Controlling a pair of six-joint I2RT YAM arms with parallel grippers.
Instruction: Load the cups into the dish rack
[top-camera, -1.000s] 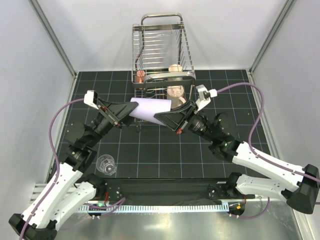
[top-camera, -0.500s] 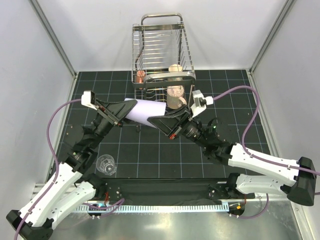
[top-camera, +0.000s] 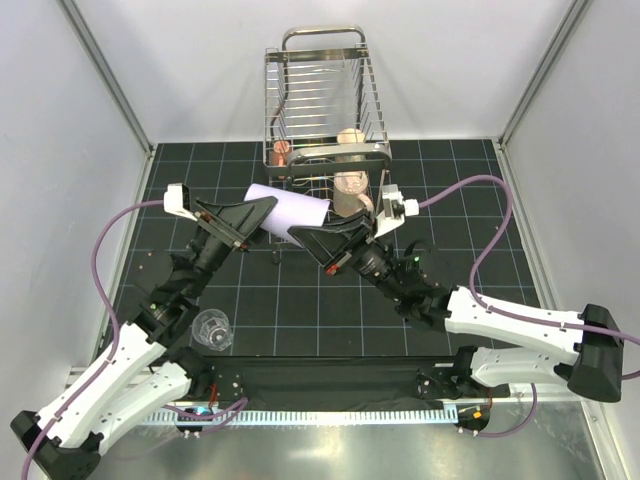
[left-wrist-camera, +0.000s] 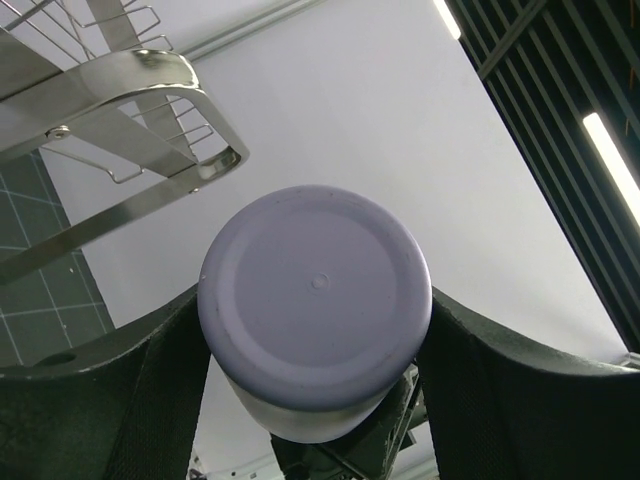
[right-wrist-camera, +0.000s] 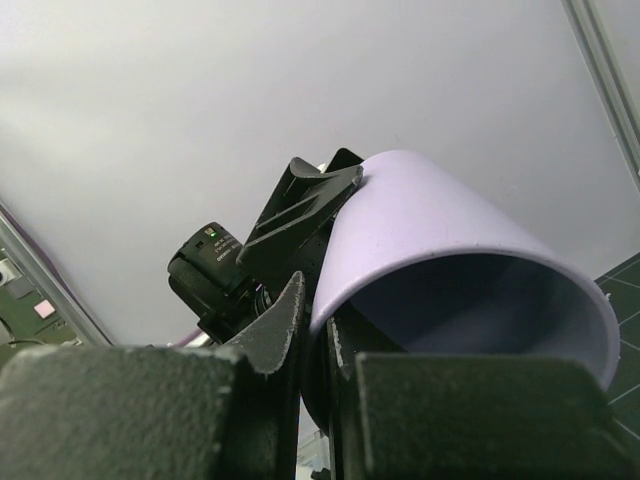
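**Two grips on one tumbler: risk of a tug or a drop**

White-walled booth, black gridded mat (top-camera: 300, 300) underneath. At centre frame, lifted off the mat and just below the tall shiny steel-wire dish rack (top-camera: 320, 90): lavender plastic tumbler (top-camera: 295, 208), lying sideways. Clamped at the base end between the left gripper (top-camera: 258, 212) fingers. Pinched at the rim by the right gripper (top-camera: 305, 236), one finger inside, one outside. Likely trouble: pulling apart with both grips closed, wrenching the thin rim pinch loose. Or letting go too early and dropping it to the mat. Or clipping the rack's front wires.

No text, label or number is readable.
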